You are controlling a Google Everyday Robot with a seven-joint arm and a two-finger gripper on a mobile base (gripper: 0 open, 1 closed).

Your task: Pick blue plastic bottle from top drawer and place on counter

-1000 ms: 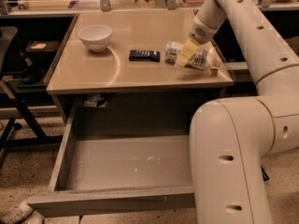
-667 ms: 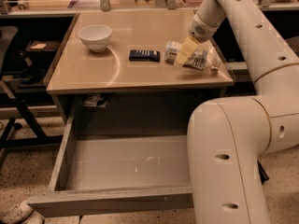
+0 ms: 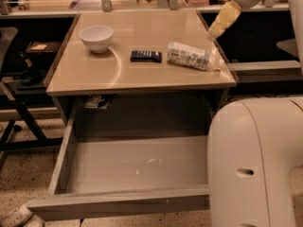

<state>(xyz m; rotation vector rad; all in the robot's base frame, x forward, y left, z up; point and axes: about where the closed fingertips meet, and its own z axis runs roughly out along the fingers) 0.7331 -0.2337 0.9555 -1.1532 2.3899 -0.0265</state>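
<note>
Plastic, the blue plastic bottle (image 3: 188, 56) lies on the worktop (image 3: 142, 77), long axis left-right; gripper (image 3: 215, 30) hangs apart, up-right, open or closed I cannot tell.

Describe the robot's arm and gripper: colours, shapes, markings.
The arm is a smooth, rounded, glossy white shell with a small dark oval hole in its big near segment; no cables show. The gripper, upper right above the right edge of the counter, is pale yellow and tapered, on a white wrist.

Below the gripper (image 3: 218, 26), at the right edge of the counter (image 3: 142, 74), the arm (image 3: 255, 164) hides one end of the drawer (image 3: 132, 162).
</note>
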